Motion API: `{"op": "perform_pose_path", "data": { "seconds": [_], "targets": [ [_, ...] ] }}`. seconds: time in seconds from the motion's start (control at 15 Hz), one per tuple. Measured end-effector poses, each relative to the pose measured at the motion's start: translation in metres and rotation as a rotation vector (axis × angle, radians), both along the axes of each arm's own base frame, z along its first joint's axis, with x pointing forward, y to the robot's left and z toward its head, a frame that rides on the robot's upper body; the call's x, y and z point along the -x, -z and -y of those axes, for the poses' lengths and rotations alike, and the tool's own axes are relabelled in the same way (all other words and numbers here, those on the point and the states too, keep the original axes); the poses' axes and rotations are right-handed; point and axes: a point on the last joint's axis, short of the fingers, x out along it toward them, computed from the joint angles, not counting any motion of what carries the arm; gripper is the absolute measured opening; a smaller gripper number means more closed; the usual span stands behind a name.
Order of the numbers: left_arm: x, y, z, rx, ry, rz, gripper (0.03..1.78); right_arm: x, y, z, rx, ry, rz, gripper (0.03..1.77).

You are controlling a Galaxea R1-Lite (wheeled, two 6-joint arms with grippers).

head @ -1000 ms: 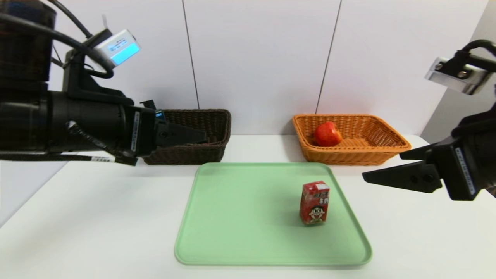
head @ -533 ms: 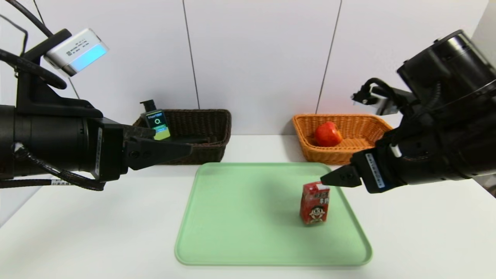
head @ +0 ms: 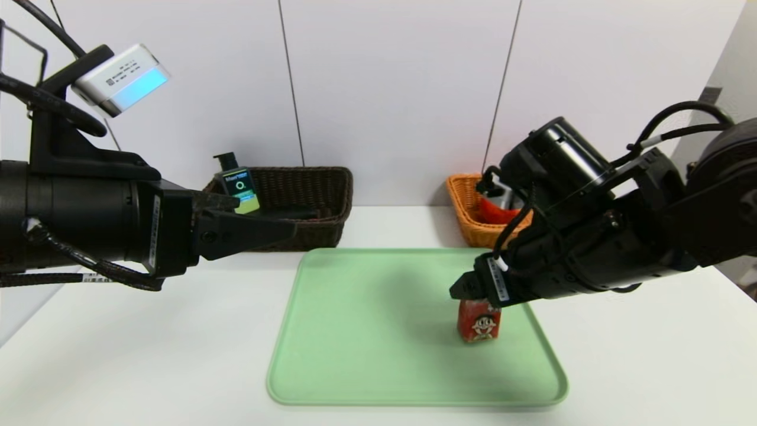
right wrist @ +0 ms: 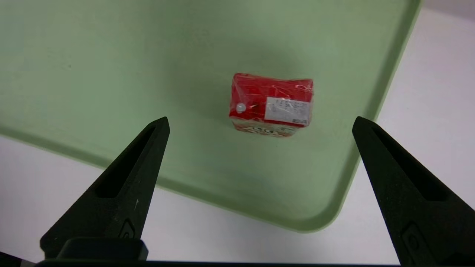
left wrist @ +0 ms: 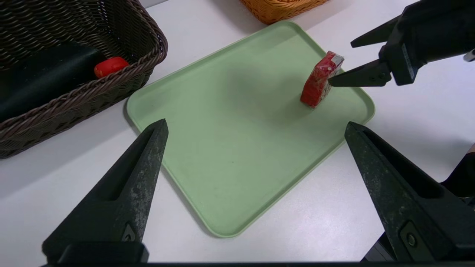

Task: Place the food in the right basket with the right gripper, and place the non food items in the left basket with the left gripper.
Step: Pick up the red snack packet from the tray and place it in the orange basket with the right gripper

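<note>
A small red drink carton [head: 479,323] with a cartoon face stands on the green tray [head: 366,331], toward its right side. My right gripper [right wrist: 259,122] hangs open just above the carton [right wrist: 272,104], holding nothing. The orange right basket [head: 464,207] sits at the back right, and the red apple [head: 494,213] in it is mostly hidden by my right arm. The dark brown left basket [left wrist: 74,96] holds a black pouch [left wrist: 44,78], a red duck [left wrist: 110,66] and a pump bottle [head: 238,186]. My left gripper [left wrist: 256,124] is open and empty, left of the tray.
The white table [head: 148,355] carries the tray in the middle and both baskets along the back wall. My right arm spans the space between the right basket and the tray.
My right arm has swung in from the right and come down over the carton, covering the apple. My left gripper has drawn back from the left basket, uncovering the pump bottle.
</note>
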Motion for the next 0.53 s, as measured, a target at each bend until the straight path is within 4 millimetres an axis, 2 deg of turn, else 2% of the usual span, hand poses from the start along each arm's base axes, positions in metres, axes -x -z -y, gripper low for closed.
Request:
{"op": "perform_pose_path", "data": {
  "seconds": [0.27,0.53],
  "targets": [
    [0.000,0.001,0.000,-0.002,-0.001,-0.003,1.69,-0.014,0.009,-0.015,0.014,0.022,-0.023,1.70],
    [0.000,0.005,0.000,-0.007,-0.003,-0.012,1.69,-0.022,0.010,-0.019,0.064,0.055,-0.082,1.70]
  ]
}}
